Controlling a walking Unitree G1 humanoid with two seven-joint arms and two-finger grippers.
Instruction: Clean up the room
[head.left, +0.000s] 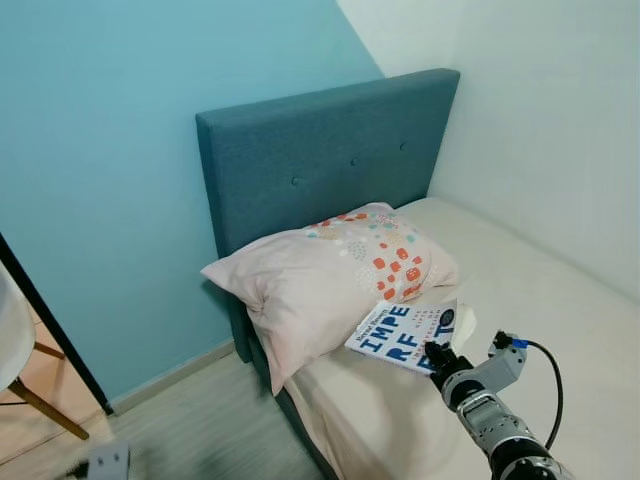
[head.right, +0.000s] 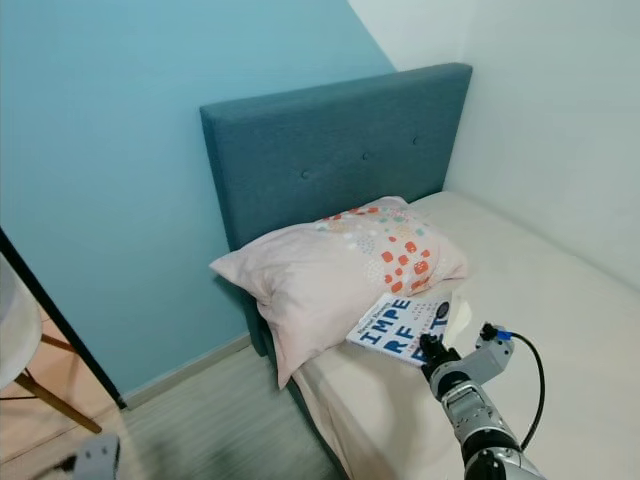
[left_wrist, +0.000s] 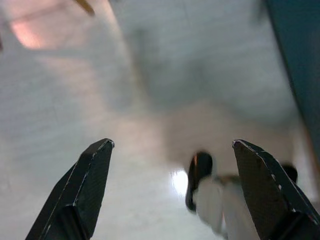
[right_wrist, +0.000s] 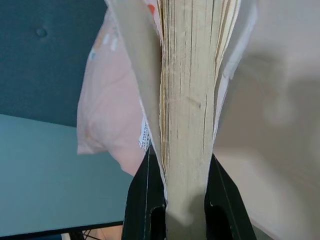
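The book (head.left: 405, 335) is in my right tool (head.left: 437, 355), which is clamped on its page edge: in the right wrist view the two black fingers (right_wrist: 144, 195) press either side of the yellowed page block (right_wrist: 187, 100), with the covers held in between. From the head views the book sits low over the bed (head.left: 560, 300), its blue-lettered white cover facing up, its far end just beside or touching the pillow (head.left: 330, 275). I cannot tell whether it has cleared the mattress or rests on it.

What worries me is the grip itself. I judge I hold only a narrow strip at one edge, so the book's weight hangs well out from the fingers; it may sag, pivot or slide out once I lift or turn. The covers could fan open and catch on the pillow, dragging it off toward the bed's edge, where it already overhangs the floor (head.left: 190, 425). Squeezing harder could crease the pages.

My left tool (left_wrist: 170, 195) hangs idle over the floor, fingers spread wide apart with nothing between them. Below it the left wrist view shows something dark and pale, too blurred to name.

No box, bin or shelf is in sight, so I cannot say where the book ought to go. Around the bed stand the blue headboard (head.left: 330, 150), the blue wall (head.left: 100, 180), and part of a chair (head.left: 25, 350) at my left.
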